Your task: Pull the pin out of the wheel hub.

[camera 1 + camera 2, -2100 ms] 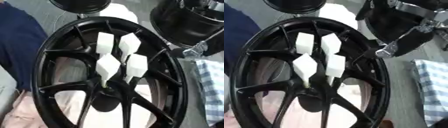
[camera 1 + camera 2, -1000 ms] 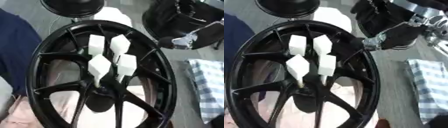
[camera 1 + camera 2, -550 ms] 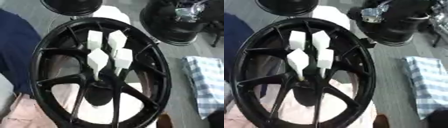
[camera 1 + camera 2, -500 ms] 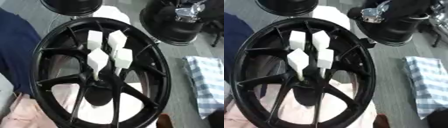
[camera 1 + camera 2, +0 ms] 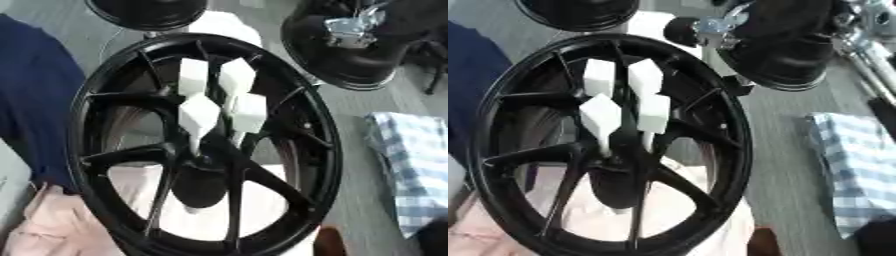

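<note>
Pins (image 5: pixel 199 113), white and block-headed, four of them, bunched together at the middle of the black wheel hub (image 5: pixel 320 150); thin stems running down from the blocks into the hub's centre where the spokes meet; heads close together but distinct, a gap between the left and right pairs; all seated, none drawn yet

Right hand (image 5: pixel 721 24) up toward the far right, over a second black wheel (image 5: pixel 350 70) lying beyond the hub; seen only as a bright metal cluster against black, so whether released, clenched or holding anything: cannot tell; well apart from the pins, touching none of them; left hand in neither view, leaving the right as the only candidate for the reach

Key relation: pins down and to the left of the right hand, across the hub's far rim; long axis of each pin from stem at hub centre up toward the head, leaning toward the picture's top; likely need, then, to come in over the rim, close on one head from the right-hand side, and draw along that axis rather than sideways; risk of catching a neighbouring block, given the crowding

Checked cloth (image 5: pixel 411 165) off to the right, clear of the path; dark blue clothing of a person (image 5: pixel 31 100) along the left, against the hub's rim
</note>
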